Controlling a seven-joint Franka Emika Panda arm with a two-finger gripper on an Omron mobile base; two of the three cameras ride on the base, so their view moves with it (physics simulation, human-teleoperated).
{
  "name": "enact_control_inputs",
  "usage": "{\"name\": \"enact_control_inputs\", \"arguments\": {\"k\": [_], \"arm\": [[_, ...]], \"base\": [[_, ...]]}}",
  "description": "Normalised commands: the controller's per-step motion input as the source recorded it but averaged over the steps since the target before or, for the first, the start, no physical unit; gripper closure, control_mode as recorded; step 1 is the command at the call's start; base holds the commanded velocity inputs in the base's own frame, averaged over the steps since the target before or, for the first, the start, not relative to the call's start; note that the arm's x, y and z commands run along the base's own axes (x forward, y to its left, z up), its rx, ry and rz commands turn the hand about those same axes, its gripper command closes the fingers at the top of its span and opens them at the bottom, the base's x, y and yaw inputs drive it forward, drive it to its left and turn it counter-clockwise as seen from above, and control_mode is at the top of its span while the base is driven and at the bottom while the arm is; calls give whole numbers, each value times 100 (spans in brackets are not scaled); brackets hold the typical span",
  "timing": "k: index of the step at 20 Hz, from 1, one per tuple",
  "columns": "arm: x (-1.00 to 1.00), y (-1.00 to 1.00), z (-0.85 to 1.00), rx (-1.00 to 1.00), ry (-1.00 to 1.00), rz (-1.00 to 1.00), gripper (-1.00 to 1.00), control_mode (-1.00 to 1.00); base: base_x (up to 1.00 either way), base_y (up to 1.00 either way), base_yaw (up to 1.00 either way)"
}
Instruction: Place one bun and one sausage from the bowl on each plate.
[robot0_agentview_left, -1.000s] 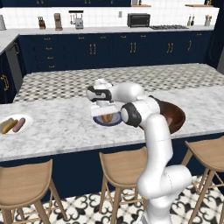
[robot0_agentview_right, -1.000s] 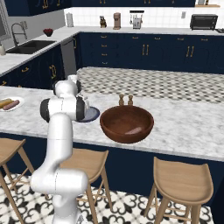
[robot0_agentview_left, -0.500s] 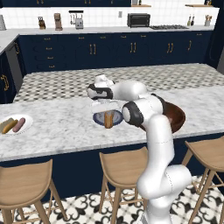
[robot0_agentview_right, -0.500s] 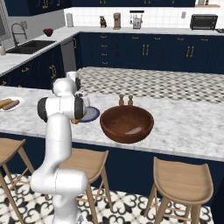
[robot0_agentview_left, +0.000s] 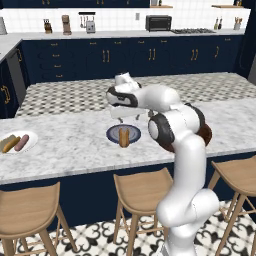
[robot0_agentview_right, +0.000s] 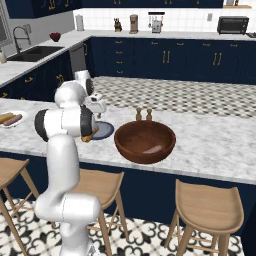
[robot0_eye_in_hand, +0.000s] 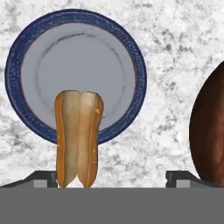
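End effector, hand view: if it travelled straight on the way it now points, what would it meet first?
Probably the blue-grey plate, or the bun lying across its near rim; the end effector hangs above them, pointing down. Depth is unclear.

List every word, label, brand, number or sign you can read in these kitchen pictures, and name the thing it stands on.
None: no readable text shows in any view.
The bun, the dark blue-grey plate, the bowl and the white plate are plain.
The back-counter appliances, such as the toaster oven, are too small to show any lettering.
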Motion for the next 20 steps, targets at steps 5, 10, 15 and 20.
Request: {"name": "enact_control_inputs", "arguments": {"k": [5, 10, 15, 20], "arm": [[-53, -89, 16, 7, -16, -1, -100, -100], [-41, -99, 0, 8, -7, -8, -100, -100], [-14, -100, 0, 6, -1, -15, -100, -100], [0, -97, -3, 5, 9, -16, -100, -100]], "base": [[0, 0, 0], [0, 0, 0], [0, 0, 0], [0, 0, 0]]}}
